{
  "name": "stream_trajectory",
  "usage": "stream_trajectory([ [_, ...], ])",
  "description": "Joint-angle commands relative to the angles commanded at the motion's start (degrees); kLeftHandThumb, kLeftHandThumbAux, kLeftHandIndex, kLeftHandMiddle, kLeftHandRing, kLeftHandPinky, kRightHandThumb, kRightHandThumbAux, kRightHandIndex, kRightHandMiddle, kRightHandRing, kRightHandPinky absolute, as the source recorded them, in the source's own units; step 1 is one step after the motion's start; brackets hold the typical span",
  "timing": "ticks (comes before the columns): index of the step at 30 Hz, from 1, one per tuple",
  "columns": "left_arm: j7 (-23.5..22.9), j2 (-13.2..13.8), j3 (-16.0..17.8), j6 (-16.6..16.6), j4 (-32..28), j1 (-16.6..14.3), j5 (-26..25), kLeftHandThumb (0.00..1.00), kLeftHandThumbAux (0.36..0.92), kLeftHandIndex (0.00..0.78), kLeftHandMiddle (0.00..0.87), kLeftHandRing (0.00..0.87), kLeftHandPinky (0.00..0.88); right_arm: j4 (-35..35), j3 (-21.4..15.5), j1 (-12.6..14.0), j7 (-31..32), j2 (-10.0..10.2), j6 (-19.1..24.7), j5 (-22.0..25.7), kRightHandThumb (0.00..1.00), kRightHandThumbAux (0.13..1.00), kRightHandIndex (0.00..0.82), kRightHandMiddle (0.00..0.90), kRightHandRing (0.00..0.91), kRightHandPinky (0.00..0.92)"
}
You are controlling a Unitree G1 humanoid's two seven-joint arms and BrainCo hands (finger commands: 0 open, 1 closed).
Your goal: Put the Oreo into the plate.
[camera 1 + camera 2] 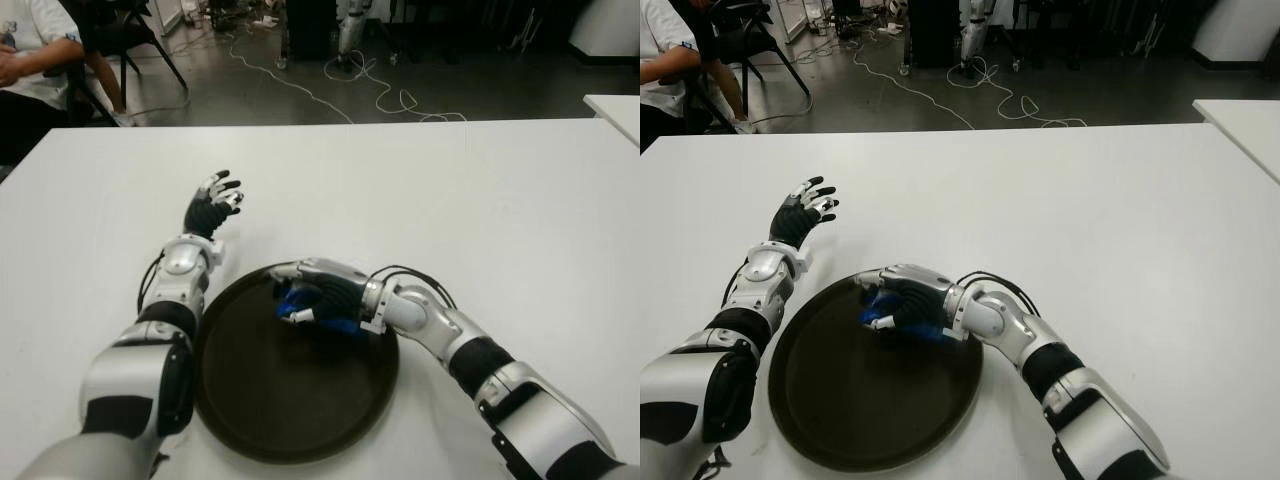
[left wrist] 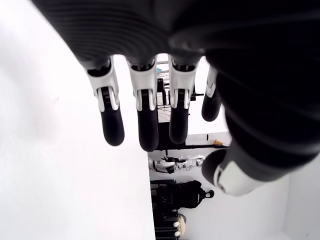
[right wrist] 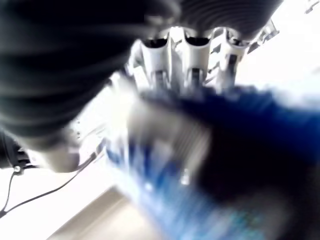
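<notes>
left eye view: white table ahead, with a dark round plate near the front edge. right hand over the plate's far part, fingers curled round a blue oreo pack, held inside the rim; cannot tell whether touching the plate's surface. left hand raised above the bare tabletop beyond the plate's left edge, fingers spread, holding nothing. past the table's far left corner, a seated person in a white shirt; white cables strewn over the dark floor.

right eye view: same layout from slightly to the side. blue pack showing under the right hand's knuckles, over the plate's far half. left hand well apart from the plate, palm open.

left wrist view: four black-tipped fingers extended and separated, thumb apart, nothing between them, white tabletop alongside.

right wrist view: heavily blurred. fingers bent down over a blue-and-white wrapper filling most of the frame, closed around it.
</notes>
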Motion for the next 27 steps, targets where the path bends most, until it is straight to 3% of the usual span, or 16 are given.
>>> stream_trajectory([
  [16, -0.22, 0.01, -0.03, -0.15, 0.1, -0.11, 0.13, 0.046, 0.673, 0.133, 0.217, 0.23, 0.243, 0.98, 1.21, -0.59, -2.56, -0.19, 1.69, -2.31, 0.0, 0.312, 0.0, 0.0, 0.0, 0.0],
  [27, -0.25, 0.15, -0.2, -0.46, 0.2, -0.09, 0.37, 0.032, 0.675, 0.124, 0.211, 0.227, 0.244, 1.03, 1.39, -1.12, -3.35, -0.13, 2.69, -3.68, 0.0, 0.278, 0.0, 0.0, 0.0, 0.0],
])
